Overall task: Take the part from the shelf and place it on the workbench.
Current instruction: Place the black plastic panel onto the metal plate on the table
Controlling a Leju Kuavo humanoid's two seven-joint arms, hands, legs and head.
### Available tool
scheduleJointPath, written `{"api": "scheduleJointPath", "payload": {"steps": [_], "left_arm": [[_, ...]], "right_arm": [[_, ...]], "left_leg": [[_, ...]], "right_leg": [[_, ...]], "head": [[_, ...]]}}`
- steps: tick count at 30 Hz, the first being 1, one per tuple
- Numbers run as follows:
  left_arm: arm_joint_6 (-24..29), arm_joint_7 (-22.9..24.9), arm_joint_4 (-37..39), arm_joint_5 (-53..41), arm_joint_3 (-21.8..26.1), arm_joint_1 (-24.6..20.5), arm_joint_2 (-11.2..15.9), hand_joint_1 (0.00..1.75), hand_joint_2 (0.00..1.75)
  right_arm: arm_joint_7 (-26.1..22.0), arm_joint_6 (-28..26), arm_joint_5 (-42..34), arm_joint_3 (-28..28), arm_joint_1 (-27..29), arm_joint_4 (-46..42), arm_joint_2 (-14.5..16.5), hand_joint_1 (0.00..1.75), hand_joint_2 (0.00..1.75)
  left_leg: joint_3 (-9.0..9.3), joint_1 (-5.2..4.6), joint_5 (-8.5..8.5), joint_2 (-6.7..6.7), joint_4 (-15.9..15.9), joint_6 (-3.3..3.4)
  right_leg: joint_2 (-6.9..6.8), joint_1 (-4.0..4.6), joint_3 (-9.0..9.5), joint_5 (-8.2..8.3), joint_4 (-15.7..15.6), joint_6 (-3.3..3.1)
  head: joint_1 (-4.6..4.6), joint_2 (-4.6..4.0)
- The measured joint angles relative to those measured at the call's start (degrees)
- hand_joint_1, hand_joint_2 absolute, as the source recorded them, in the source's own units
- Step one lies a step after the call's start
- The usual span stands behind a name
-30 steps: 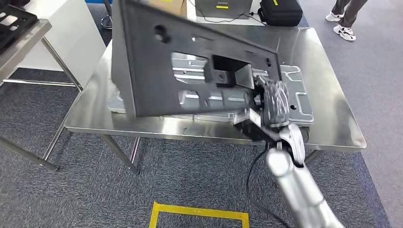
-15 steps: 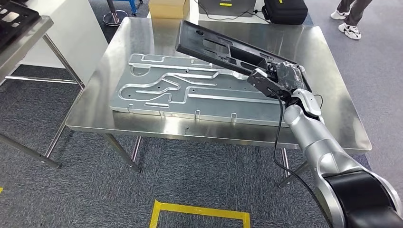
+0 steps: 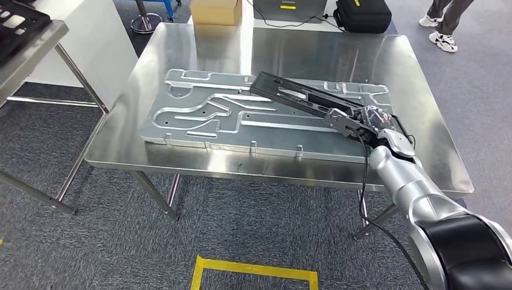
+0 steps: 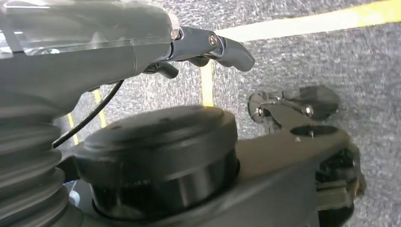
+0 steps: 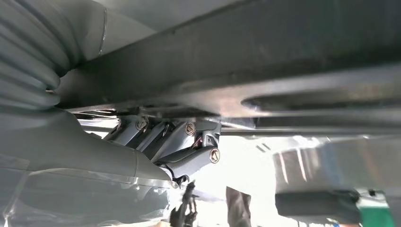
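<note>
Head view first: we are reaching our right arm across the near right corner of the steel workbench (image 3: 416, 90), and our right hand (image 3: 368, 121) is gripping the near end of the long black part (image 3: 299, 96). The part is lying at a slant above the large embossed metal plate (image 3: 205, 115) that is resting flat on the bench top — its far end is sitting close to the plate's middle, while the end in our grasp is over the plate's right portion. Whether the part is touching the plate along its length we cannot tell.

From the right wrist view, our fingers (image 5: 189, 146) are curling up under the dark underside of the part (image 5: 283, 52) and clamping on it, with the bright bench surface glaring beyond.

Our left hand (image 4: 208, 47) is hanging by our side over grey carpet with yellow floor tape (image 4: 302, 21); its fingers are lying loosely apart and holding nothing.

Around the bench we are seeing a cardboard box (image 3: 215, 11) and a black case (image 3: 360, 13) on a white surface at the far side, a person's shoes (image 3: 441, 33) at the far right, and a shelf frame (image 3: 30, 36) standing at the left.
</note>
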Motion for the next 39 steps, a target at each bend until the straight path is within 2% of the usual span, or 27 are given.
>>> {"api": "scheduleJointPath", "payload": {"steps": [1, 2, 3, 5, 6, 7, 8, 9, 11, 13, 14, 17, 19, 21, 22, 23, 24, 26, 27, 28, 31, 33, 34, 36, 37, 38, 39], "left_arm": [[0.06, -0.09, 0.0, 0.0, 0.01, 0.03, -0.04, 0.0, 1.75], [0.09, -0.13, 0.0, -0.01, 0.01, 0.04, -0.08, 0.0, 1.75], [0.09, -0.14, 0.0, -0.01, 0.01, 0.04, -0.11, 0.0, 1.75], [0.11, -0.05, 0.0, -0.03, 0.01, 0.08, -0.12, 0.0, 1.75], [0.19, 0.01, 0.0, -0.03, 0.01, 0.12, -0.12, 0.0, 1.75], [0.3, 0.05, 0.0, 0.05, 0.01, 0.13, -0.12, 0.0, 1.75], [0.43, 0.07, 0.0, 0.22, 0.04, 0.14, -0.12, 0.0, 1.75], [0.56, 0.07, 0.0, 0.51, 0.12, 0.14, -0.15, 0.0, 1.75], [0.71, 0.11, 0.0, 1.03, 0.42, 0.15, -0.21, 0.0, 0.87], [0.89, 0.23, 0.0, 1.19, 0.65, 0.18, -0.23, 0.0, 0.0], [0.99, 0.3, 0.0, 1.19, 0.7, 0.23, -0.23, 0.0, 0.0], [1.15, 0.3, 0.0, 1.19, 0.9, 0.35, -0.17, 0.0, 0.0], [1.1, 0.15, 0.0, 1.19, 0.95, 0.4, -0.14, 0.0, 0.0], [1.03, 0.02, 0.0, 1.22, 0.99, 0.49, -0.11, 0.0, 0.0], [1.0, -0.04, 0.0, 1.27, 1.01, 0.57, -0.1, 0.0, 0.0], [0.97, -0.09, 0.0, 1.31, 1.03, 0.63, -0.09, 0.0, 0.0], [0.95, -0.14, 0.0, 1.35, 1.04, 0.67, -0.08, 0.0, 0.0], [0.9, -0.19, 0.0, 1.37, 1.05, 0.67, -0.04, 0.0, 0.0], [0.87, -0.2, 0.0, 1.37, 1.05, 0.64, -0.02, 0.0, 0.0], [0.83, -0.2, 0.0, 1.37, 1.06, 0.63, 0.0, 0.0, 0.0], [0.54, 0.09, 0.0, 1.35, 1.09, 0.69, 0.0, 0.0, 0.0], [0.26, 0.46, 0.0, 1.27, 1.1, 0.66, -0.03, 0.0, 0.0], [0.07, 0.61, 0.0, 1.22, 1.1, 0.62, -0.05, 0.0, 0.0], [-0.5, 0.84, 0.0, 1.14, 1.1, 0.57, -0.08, 0.0, 0.0], [-0.87, 0.92, 0.0, 1.11, 1.1, 0.58, -0.12, 0.0, 0.0], [-1.24, 1.0, 0.0, 1.09, 1.1, 0.59, -0.16, 0.0, 0.0], [-1.57, 1.08, 0.0, 1.06, 1.1, 0.58, -0.25, 0.0, 0.0]], "right_arm": [[0.27, -0.09, -0.1, -0.02, 0.19, 0.27, -0.32, 1.75, 1.75], [0.5, -0.19, -0.21, -0.06, 0.31, 0.52, -0.62, 1.71, 1.31], [0.73, -0.32, -0.33, -0.13, 0.43, 0.75, -0.9, 1.28, 0.87], [1.24, -0.55, -0.66, -0.39, 0.76, 1.19, -1.5, 0.41, 0.0], [1.5, -0.6, -0.8, -0.56, 1.05, 1.39, -1.78, 0.0, 0.0], [1.77, -0.62, -0.92, -0.73, 1.38, 1.6, -2.07, 0.0, 0.0], [2.01, -0.66, -1.02, -0.89, 1.66, 1.76, -2.34, 0.0, 0.0], [2.21, -0.69, -1.15, -1.1, 1.84, 1.88, -2.56, 0.0, 0.0], [2.47, -0.73, -1.62, -1.66, 1.89, 1.98, -3.01, 0.0, 0.0], [2.49, -0.72, -2.16, -2.26, 1.9, 2.04, -3.4, 0.0, 0.0], [2.5, -0.71, -2.42, -2.54, 1.95, 2.12, -3.53, 0.0, 0.0], [2.37, -0.74, -3.39, -3.5, 2.22, 2.31, -3.88, 0.0, 0.0], [1.97, -0.8, -4.21, -4.28, 2.42, 2.34, -4.0, 0.0, 0.0], [1.08, -1.06, -5.16, -5.25, 3.0, 2.39, -4.1, 0.0, 0.0], [0.5, -1.38, -5.61, -5.81, 3.42, 2.42, -4.14, 0.0, 0.0], [-0.07, -1.83, -6.0, -6.38, 3.84, 2.43, -4.17, 0.0, 0.0], [-0.56, -2.35, -6.29, -6.94, 4.18, 2.42, -4.2, 0.0, 0.0], [-1.08, -3.13, -6.68, -7.95, 4.5, 2.4, -4.3, 0.0, 0.0], [-1.27, -3.39, -6.81, -8.4, 4.54, 2.4, -4.38, 0.0, 0.0], [-1.63, -3.76, -6.98, -8.84, 4.61, 2.4, -4.44, 0.0, 0.0], [-5.05, -6.51, -7.9, -10.38, 5.03, 2.28, -4.52, 0.0, 0.0], [-8.55, -8.48, -8.8, -11.6, 4.96, 1.91, -4.43, 0.0, 0.0], [-10.02, -9.01, -9.12, -12.1, 4.7, 1.68, -4.37, 0.0, 0.0], [-11.97, -9.51, -9.18, -12.73, 3.94, 1.31, -4.14, 0.0, 0.0], [-12.66, -9.73, -8.89, -12.86, 3.58, 1.1, -4.0, 0.0, 0.0], [-13.22, -10.07, -8.28, -12.93, 3.15, 0.84, -3.81, 0.0, 0.0], [-13.68, -10.54, -7.37, -12.94, 2.56, 0.52, -3.62, 0.0, 0.0]], "left_leg": [[0.19, 0.11, 0.19, -0.04, -0.4, 0.3], [0.43, 0.24, 0.39, -0.02, -0.85, 0.64], [0.65, 0.34, 0.57, 0.01, -1.24, 0.92], [0.68, 0.23, 0.64, 0.04, -1.33, 1.22], [0.67, 0.17, 0.61, 0.03, -1.28, 1.27], [0.68, 0.13, 0.55, 0.02, -1.19, 1.3], [0.69, 0.13, 0.47, 0.0, -1.04, 1.28], [0.69, 0.13, 0.32, -0.02, -0.81, 1.22], [0.6, 0.03, -0.11, -0.07, -0.21, 0.88], [0.46, -0.14, -0.4, -0.13, 0.16, 0.42], [0.45, -0.19, -0.42, -0.15, 0.17, 0.21], [0.12, -0.21, -1.35, -0.08, 1.21, -0.54], [-2.16, 0.05, -4.5, 0.05, 6.45, -1.16], [-5.71, 0.4, -7.95, 0.13, 14.23, -1.65], [-6.78, 0.52, -8.42, 0.14, 16.45, -1.78], [-6.83, 0.61, -7.76, 0.14, 16.48, -1.84], [-5.71, 0.68, -6.05, 0.15, 14.07, -1.81], [-1.67, 0.7, -2.23, 0.17, 5.76, -1.49], [-0.11, 0.63, -1.19, 0.17, 2.54, -1.25], [0.71, 0.53, -0.84, 0.15, 0.75, -1.03], [0.95, 0.39, -0.64, 0.11, -0.22, -0.09], [1.23, 0.48, -0.15, 0.13, -0.97, 0.71], [1.33, 0.52, 0.0, 0.16, -1.2, 0.94], [1.31, 0.42, 0.01, 0.17, -1.19, 1.12], [1.32, 0.39, -0.01, 0.17, -1.13, 1.13], [1.32, 0.38, -0.06, 0.15, -1.04, 1.11], [1.33, 0.4, -0.15, 0.12, -0.87, 1.03]], "right_leg": [[-0.05, -0.02, -0.02, -0.25, 0.19, 0.29], [-0.06, -0.03, -0.44, -1.03, 1.23, 0.54], [-0.06, -0.06, -1.42, -2.38, 3.41, 0.74], [-0.07, -0.15, -4.85, -5.78, 10.48, 1.04], [-0.07, -0.17, -6.49, -6.84, 13.71, 1.18], [-0.08, -0.21, -7.4, -6.89, 15.35, 1.28], [-0.09, -0.27, -7.22, -5.84, 14.78, 1.32], [-0.12, -0.33, -5.92, -3.93, 11.98, 1.3], [-0.19, -0.29, -2.18, -0.63, 4.26, 1.06], [-0.16, -0.01, -0.41, 0.2, 0.57, 0.53], [-0.11, 0.16, -0.37, 0.14, 0.51, 0.23], [-0.14, -0.29, -0.22, 0.36, 0.16, -0.69], [-0.21, -0.49, -0.09, 0.41, -0.01, -1.17], [-0.23, -0.47, -0.1, 0.37, 0.0, -1.34], [-0.23, -0.45, -0.09, 0.36, 0.02, -1.35], [-0.23, -0.46, -0.07, 0.34, 0.05, -1.33], [-0.2, -0.47, -0.02, 0.31, 0.08, -1.28], [-0.15, -0.41, 0.09, 0.2, 0.13, -1.03], [-0.12, -0.33, 0.08, 0.18, 0.16, -0.79], [-0.1, -0.26, 0.04, 0.22, 0.15, -0.49], [-0.12, -0.37, 0.02, 0.37, -0.06, 0.6], [-0.15, -0.51, -0.84, -1.16, 1.93, 1.05], [-0.16, -0.55, -2.08, -2.82, 4.69, 1.13], [-0.14, -0.51, -5.63, -6.32, 12.31, 1.29], [-0.15, -0.51, -6.98, -7.05, 15.12, 1.38], [-0.16, -0.55, -7.44, -6.68, 15.95, 1.43], [-0.18, -0.62, -6.78, -5.26, 14.49, 1.45]], "head": [[0.03, 0.0], [0.06, 0.0], [0.1, 0.0], [0.16, 0.0], [0.16, -0.01], [0.16, -0.01], [0.17, -0.01], [0.17, -0.01], [0.18, 0.0], [0.15, -0.01], [0.13, -0.01], [0.06, 0.0], [-0.07, 0.0], [-0.13, 0.0], [-0.13, 0.0], [-0.13, 0.0], [-0.13, 0.0], [-0.13, -0.01], [-0.12, -0.01], [-0.09, -0.01], [-0.05, 0.0], [-0.02, 0.0], [0.01, 0.0], [0.02, 0.0], [0.02, 0.0], [0.02, 0.0], [0.02, 0.0]]}}
